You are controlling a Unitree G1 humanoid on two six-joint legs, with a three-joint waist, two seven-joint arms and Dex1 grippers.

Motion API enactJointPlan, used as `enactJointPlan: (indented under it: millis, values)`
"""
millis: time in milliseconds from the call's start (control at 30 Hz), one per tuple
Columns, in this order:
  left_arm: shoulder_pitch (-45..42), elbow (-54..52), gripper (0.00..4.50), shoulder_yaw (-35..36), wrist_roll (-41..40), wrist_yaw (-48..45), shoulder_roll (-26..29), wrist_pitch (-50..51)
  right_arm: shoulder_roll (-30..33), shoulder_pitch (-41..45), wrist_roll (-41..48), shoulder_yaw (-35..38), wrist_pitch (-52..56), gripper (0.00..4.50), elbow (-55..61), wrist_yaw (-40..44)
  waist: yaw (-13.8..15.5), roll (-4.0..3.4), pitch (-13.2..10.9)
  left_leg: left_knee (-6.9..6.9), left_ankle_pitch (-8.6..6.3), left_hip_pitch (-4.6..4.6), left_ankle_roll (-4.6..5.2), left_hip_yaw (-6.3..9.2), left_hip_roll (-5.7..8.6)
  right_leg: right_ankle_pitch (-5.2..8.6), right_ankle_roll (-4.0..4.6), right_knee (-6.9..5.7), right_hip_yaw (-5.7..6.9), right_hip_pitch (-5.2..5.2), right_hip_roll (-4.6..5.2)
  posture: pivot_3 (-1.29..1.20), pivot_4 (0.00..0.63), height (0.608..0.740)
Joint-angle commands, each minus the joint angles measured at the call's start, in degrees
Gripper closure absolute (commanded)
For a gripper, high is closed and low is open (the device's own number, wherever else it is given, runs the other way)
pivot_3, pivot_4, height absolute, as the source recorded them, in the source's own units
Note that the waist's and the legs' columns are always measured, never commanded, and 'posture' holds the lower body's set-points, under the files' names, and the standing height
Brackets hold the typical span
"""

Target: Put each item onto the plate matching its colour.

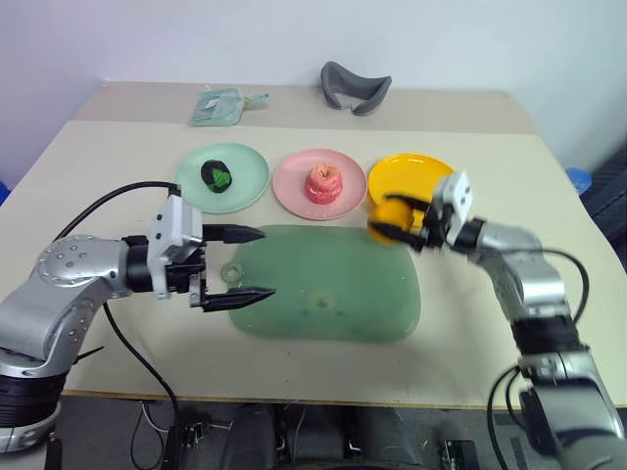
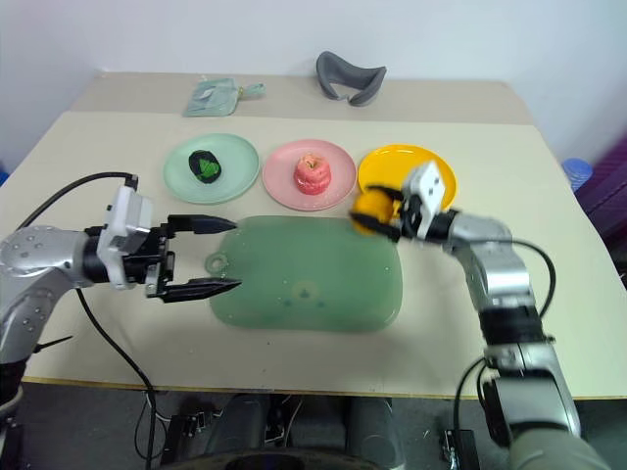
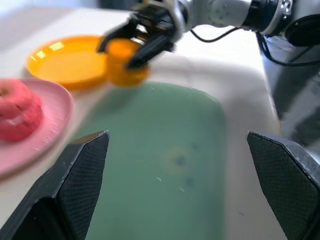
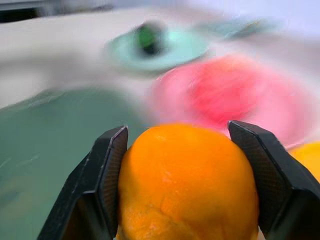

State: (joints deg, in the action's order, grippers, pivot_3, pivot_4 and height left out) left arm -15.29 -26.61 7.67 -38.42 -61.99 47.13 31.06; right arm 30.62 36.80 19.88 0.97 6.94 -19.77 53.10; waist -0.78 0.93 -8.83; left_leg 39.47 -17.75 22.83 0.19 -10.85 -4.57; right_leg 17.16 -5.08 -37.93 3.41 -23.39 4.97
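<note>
Right pincer (image 1: pixel 400 221): we see its two black fingers (image 4: pixel 102 180) pinching the orange-yellow ball (image 4: pixel 187 185), one on each side, above the far right corner of the translucent green tray (image 1: pixel 323 284) and just beside the near edge of the yellow-orange plate (image 1: pixel 411 176). From the head views we judge the ball to be clear of the tray, though we cannot tell for certain.

Left pincer (image 1: pixel 237 264): we see its fingers spread wide and holding nothing, pointing toward the right over the left end of the tray, near the tray's small handle loop (image 1: pixel 231 271).

Plates: three lie in a row on the table (image 1: pixel 98 157) beyond the tray. The mint green plate (image 1: pixel 240 186) on the left carries the dark green-and-black ball (image 1: pixel 216 176); the pink plate (image 1: pixel 294 191) in the middle carries the pink-red apple shape (image 1: pixel 323 183); the yellow-orange plate on the right is bare.

Background: we note a pale green pouch (image 1: pixel 220 106) and a grey curved object (image 1: pixel 355 88) at the far side of the table, well apart from the plates.
</note>
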Motion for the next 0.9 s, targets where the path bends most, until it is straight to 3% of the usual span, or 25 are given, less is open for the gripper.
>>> enactJointPlan:
  millis: [33,167,333,467,533,767,900]
  values:
    - [-0.5,-3.2,0.0,-0.6,1.5,6.2,-1.4,1.2,-1.5,9.3,-5.5,1.8,-10.5,1.71,-17.0,-5.1,-0.2,-0.01,0.0,-0.01,0.0,0.0,0.0,-0.02,0.0,0.01,0.01,-0.01,-0.01,-0.03,0.0,0.0,0.15,0.74]
    - [-0.4,-4.1,0.0,-2.1,5.6,12.2,-3.8,0.2,-3.5,19.0,-10.7,0.4,-18.1,1.71,-40.0,-7.7,-0.3,-0.01,0.0,-0.17,0.02,-0.07,-0.02,-0.12,0.01,0.03,0.06,0.03,-0.03,-0.02,0.0,0.0,0.15,0.74]
    - [-1.2,-5.2,0.0,-2.2,9.7,18.8,-5.8,-0.1,-5.4,24.0,-13.9,1.1,-18.8,1.71,-52.5,-9.0,-0.4,-0.17,-0.1,-0.19,0.02,-0.07,-0.03,-0.16,-0.01,0.03,0.05,0.03,-0.05,-0.04,0.01,0.0,0.15,0.74]
    - [0.1,-7.3,0.0,-1.1,8.6,21.4,-6.8,1.8,-5.4,25.7,-15.4,1.6,-20.0,0.08,-54.5,-8.5,-0.5,-0.21,-0.1,-0.19,0.03,-0.14,-0.04,-0.16,-0.03,0.03,0.05,-0.03,-0.12,-0.02,0.01,0.0,0.15,0.74]
    - [1.3,-8.4,0.0,-0.5,7.6,22.1,-6.9,2.6,-5.0,26.2,-15.5,2.2,-21.1,0.03,-54.3,-7.9,-0.5,-0.23,-0.1,-0.19,0.03,-0.14,-0.04,-0.17,-0.04,0.03,0.05,-0.03,-0.13,-0.03,0.02,0.0,0.15,0.74]
    - [4.7,-9.7,0.0,3.8,2.1,24.0,-8.7,4.6,-2.0,22.8,-9.5,6.0,-22.3,0.03,-42.4,6.9,-0.4,-0.33,-0.2,-0.19,0.03,-0.14,-0.04,-0.16,-0.05,0.03,0.05,-0.03,-0.14,-0.03,0.03,0.0,0.15,0.74]
    - [5.7,-6.9,0.0,4.2,2.5,22.5,-9.4,1.7,0.2,7.9,-2.6,6.2,-10.2,0.03,-13.2,11.0,0.2,-0.32,-0.2,-0.2,0.03,-0.15,-0.05,-0.09,-0.12,0.03,0.05,-0.01,-0.12,0.03,0.04,0.0,0.15,0.74]
